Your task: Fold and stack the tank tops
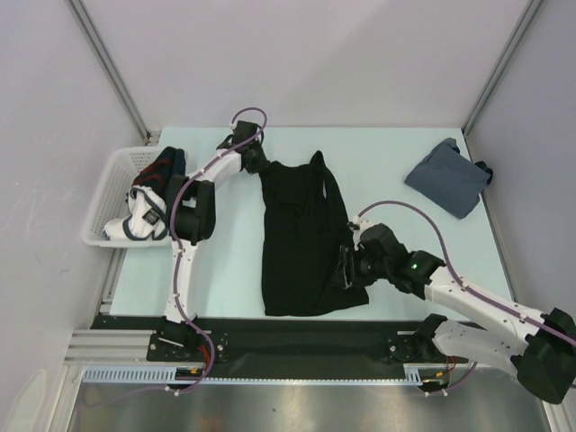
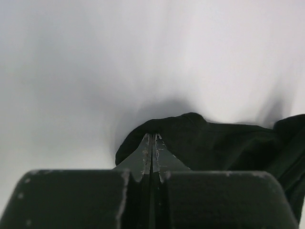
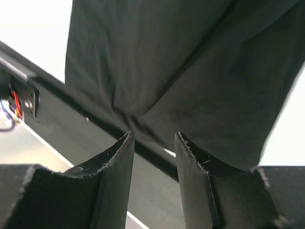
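- I find the black tank top (image 1: 301,247) spread flat at mid-bench (image 1: 216,261), with its neckline at the far end and its hem towards the arm bases.
- The left claw (image 2: 152,143) is pressed together, pinching the bunched far-left shoulder edge of the black tank top.
- The right claw (image 3: 153,143) is spread at the near-right hem corner, and I see nothing between its fingers.
- The blue-grey tank top (image 1: 447,177) sits folded at the far-right corner, well apart.
- The white basket (image 1: 101,209) at the left edge holds other garments.
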`<control>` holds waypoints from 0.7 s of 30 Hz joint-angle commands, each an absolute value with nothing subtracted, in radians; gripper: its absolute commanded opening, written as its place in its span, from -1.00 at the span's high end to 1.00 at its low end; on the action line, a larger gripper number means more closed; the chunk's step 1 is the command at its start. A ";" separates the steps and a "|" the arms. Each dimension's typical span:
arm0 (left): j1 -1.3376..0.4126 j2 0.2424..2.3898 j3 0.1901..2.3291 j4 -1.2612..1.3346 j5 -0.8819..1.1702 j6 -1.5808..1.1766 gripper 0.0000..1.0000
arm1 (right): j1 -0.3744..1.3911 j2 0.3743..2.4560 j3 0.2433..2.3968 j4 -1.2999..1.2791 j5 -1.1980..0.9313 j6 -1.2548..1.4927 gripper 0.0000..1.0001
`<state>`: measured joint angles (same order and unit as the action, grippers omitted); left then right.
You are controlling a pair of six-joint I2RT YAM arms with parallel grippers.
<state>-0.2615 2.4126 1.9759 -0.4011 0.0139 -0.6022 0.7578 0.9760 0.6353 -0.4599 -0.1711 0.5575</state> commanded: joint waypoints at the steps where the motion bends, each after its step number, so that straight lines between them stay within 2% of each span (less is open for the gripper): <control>1: -0.255 2.401 2.028 -0.318 0.061 -0.607 0.99 | 0.830 1.008 0.624 -0.348 -0.127 0.601 0.09; 9: -0.255 2.465 2.178 -0.215 0.126 -0.638 0.99 | 0.920 1.181 0.618 -0.227 -0.113 0.627 0.11; 15: -0.253 2.499 2.177 -0.106 0.103 -0.679 1.00 | 0.939 1.242 0.614 -0.178 -0.107 0.641 0.11; 18: -0.252 2.522 2.183 -0.060 0.107 -0.709 0.75 | 0.948 1.259 0.612 -0.164 -0.107 0.644 0.11; 19: -0.253 2.546 2.206 -0.058 0.110 -0.713 0.60 | 0.951 1.267 0.614 -0.166 -0.106 0.647 0.11; 20: -0.253 2.562 2.226 -0.078 0.113 -0.718 0.26 | 0.953 1.269 0.615 -0.167 -0.104 0.650 0.11; 21: -0.253 2.575 2.249 -0.090 0.117 -0.716 0.15 | 0.957 1.269 0.614 -0.167 -0.104 0.652 0.11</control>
